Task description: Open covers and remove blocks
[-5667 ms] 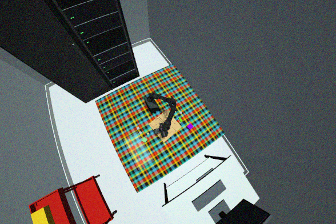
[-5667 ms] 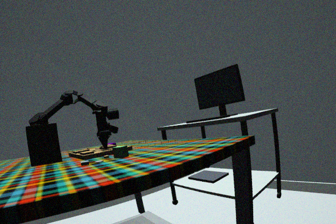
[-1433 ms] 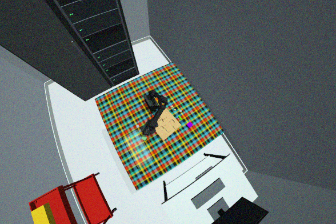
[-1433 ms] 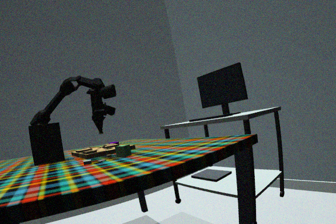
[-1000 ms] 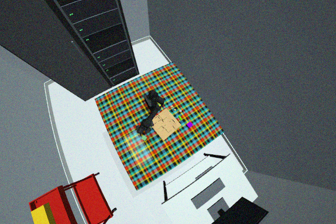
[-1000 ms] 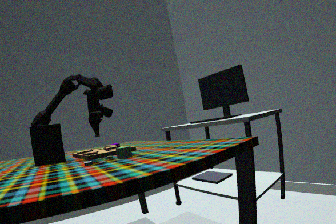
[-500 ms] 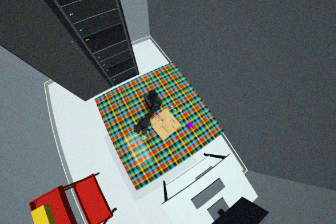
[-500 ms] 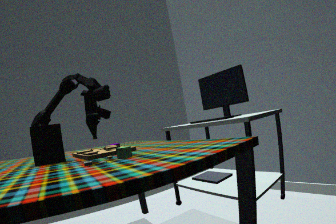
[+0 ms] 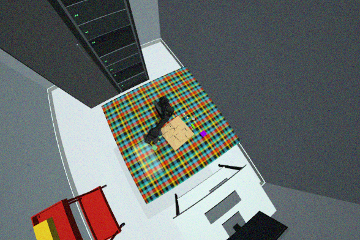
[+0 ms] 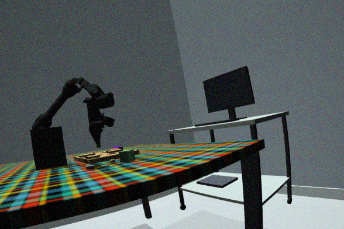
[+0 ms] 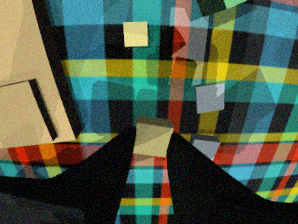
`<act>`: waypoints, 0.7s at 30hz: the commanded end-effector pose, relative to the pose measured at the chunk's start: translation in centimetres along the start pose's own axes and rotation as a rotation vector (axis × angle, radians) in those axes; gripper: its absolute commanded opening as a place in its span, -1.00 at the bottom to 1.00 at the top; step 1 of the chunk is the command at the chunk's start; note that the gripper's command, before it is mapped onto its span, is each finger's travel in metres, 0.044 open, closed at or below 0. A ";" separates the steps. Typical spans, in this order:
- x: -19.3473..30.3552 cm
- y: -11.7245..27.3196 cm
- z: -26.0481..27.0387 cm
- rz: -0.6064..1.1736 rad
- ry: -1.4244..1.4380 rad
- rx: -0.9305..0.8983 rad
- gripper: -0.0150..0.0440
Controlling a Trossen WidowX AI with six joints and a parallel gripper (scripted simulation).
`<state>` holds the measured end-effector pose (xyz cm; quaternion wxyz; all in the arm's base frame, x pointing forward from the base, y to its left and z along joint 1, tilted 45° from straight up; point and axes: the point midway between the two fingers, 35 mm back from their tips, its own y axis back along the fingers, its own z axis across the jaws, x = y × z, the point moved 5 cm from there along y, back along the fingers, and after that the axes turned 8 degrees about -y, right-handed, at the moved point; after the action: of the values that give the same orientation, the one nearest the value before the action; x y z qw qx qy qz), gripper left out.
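Gripper (image 9: 153,143) (image 10: 98,146) (image 11: 152,136) clamped on tan block (image 11: 152,141), lower centre of wrist frame, above plaid table (image 9: 172,171) (image 10: 164,163) (image 11: 150,175), puzzle board (image 9: 176,141) (image 10: 99,158) (image 11: 20,60) at wrist frame's left, pale yellow block (image 11: 135,34) upper centre, two grey blocks right of centre.

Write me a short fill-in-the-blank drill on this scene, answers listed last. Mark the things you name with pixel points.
The gripper (image 10: 98,146) (image 11: 152,136) holds a tan block (image 11: 153,140) between its two ____.
The cloth pattern under the puzzle board (image 9: 177,133) (image 10: 98,154) (image 11: 52,75) is ____.
Beyond the board from the gripper, in the top view, sits a cube (image 9: 203,133) coloured ____.
The large block (image 9: 154,147) near the gripper is coloured ____.

Missing words: fingers; plaid; purple; green
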<state>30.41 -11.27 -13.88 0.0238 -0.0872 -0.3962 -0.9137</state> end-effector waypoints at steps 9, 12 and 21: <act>0.1 -2.4 0.1 0.004 -0.005 -0.006 -0.22; 0.1 -2.9 0.1 0.004 -0.005 -0.006 -0.22; 0.1 -4.3 0.1 0.004 -0.005 -0.007 -0.22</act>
<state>30.08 -8.84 -16.38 0.0236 -0.0870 -0.3956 -0.9140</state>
